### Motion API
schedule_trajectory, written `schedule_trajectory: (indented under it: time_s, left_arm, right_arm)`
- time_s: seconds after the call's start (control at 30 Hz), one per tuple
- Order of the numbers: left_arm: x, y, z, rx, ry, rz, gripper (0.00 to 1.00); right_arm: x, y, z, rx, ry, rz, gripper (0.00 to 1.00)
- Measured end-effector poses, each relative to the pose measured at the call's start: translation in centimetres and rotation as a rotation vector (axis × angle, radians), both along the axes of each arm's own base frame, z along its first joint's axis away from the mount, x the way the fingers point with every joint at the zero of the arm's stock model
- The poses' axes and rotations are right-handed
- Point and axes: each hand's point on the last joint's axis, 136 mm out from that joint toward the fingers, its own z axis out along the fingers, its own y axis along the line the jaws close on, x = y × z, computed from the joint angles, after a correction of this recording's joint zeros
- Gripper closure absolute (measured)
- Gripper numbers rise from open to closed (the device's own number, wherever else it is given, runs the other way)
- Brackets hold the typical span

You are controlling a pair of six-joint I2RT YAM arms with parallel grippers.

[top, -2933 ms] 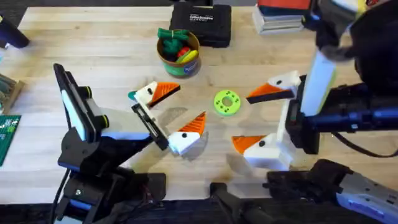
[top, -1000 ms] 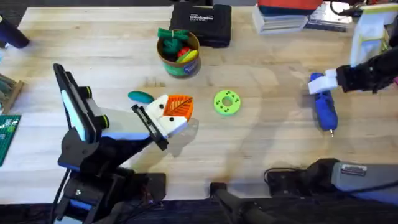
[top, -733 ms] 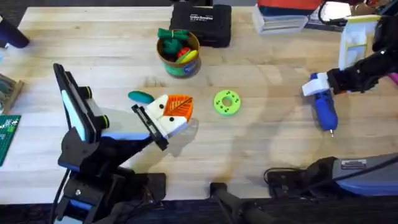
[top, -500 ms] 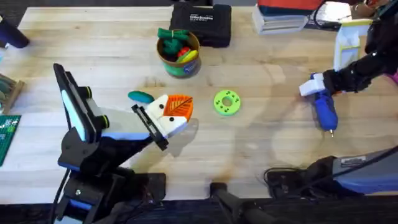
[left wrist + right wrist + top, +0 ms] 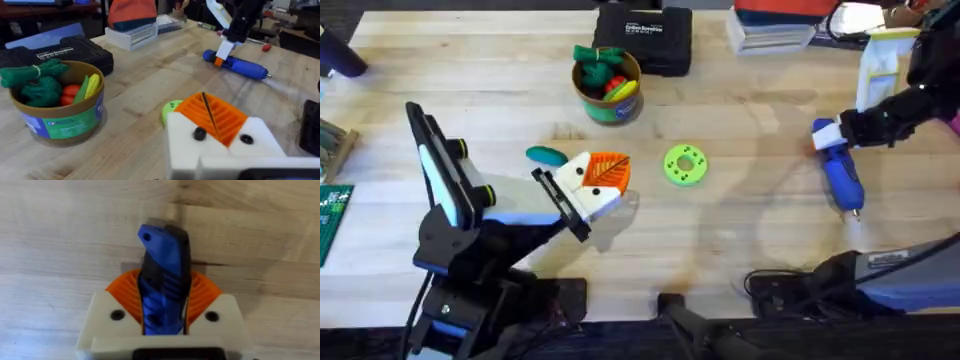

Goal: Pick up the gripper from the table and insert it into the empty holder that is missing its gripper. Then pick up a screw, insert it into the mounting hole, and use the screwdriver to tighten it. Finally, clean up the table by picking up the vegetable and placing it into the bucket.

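My left gripper (image 5: 612, 170) hovers over the table's middle, shut, its two orange ribbed fingers (image 5: 227, 117) pressed together. Each finger sits on a white block, mounted on the thin black holder bar (image 5: 560, 202). One block is the gripper (image 5: 592, 192); I cannot tell which. At the right the blue screwdriver (image 5: 841, 175) points its metal tip toward me. My right gripper (image 5: 828, 135) is closing on its rear end, the blue handle (image 5: 162, 275) between orange pads. The teal vegetable (image 5: 546, 155) lies just left of my left gripper. The bucket (image 5: 607, 88) stands behind it, holding toy greens.
A bright green disc with holes (image 5: 684, 165) lies at mid-table. A black case (image 5: 642, 38) sits at the back edge and stacked boxes (image 5: 770, 28) at the back right. A circuit board (image 5: 332, 215) lies at the left edge.
The right arm left the table's middle for the right side, where it is closing on the screwdriver's rear. My left gripper's fingers came together. Over the last second the screwdriver's rear shifted only slightly.
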Motion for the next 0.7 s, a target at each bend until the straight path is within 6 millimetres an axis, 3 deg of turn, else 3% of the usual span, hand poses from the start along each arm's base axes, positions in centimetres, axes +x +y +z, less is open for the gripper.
schedule_trajectory:
  time_s: [0.07, 0.47, 0.57, 0.7]
  left_arm:
    - [0.0, 0.0, 0.0, 0.0, 0.0, 0.0, 0.997]
    - [0.0, 0.0, 0.0, 0.0, 0.0, 0.0, 0.997]
    - [0.0, 0.0, 0.0, 0.0, 0.0, 0.0, 0.997]
    - [0.0, 0.0, 0.0, 0.0, 0.0, 0.0, 0.997]
  right_arm:
    - [0.0, 0.1, 0.0, 0.003, 0.0, 0.001, 0.695]
    - [-0.5, 0.4, 0.5, 0.018, 0.024, 0.002, 0.717]
    - [0.1, 0.1, 2.0, 0.001, -0.014, -0.008, 0.722]
    - [1.3, -0.5, 6.2, -0.053, -0.146, -0.024, 0.727]
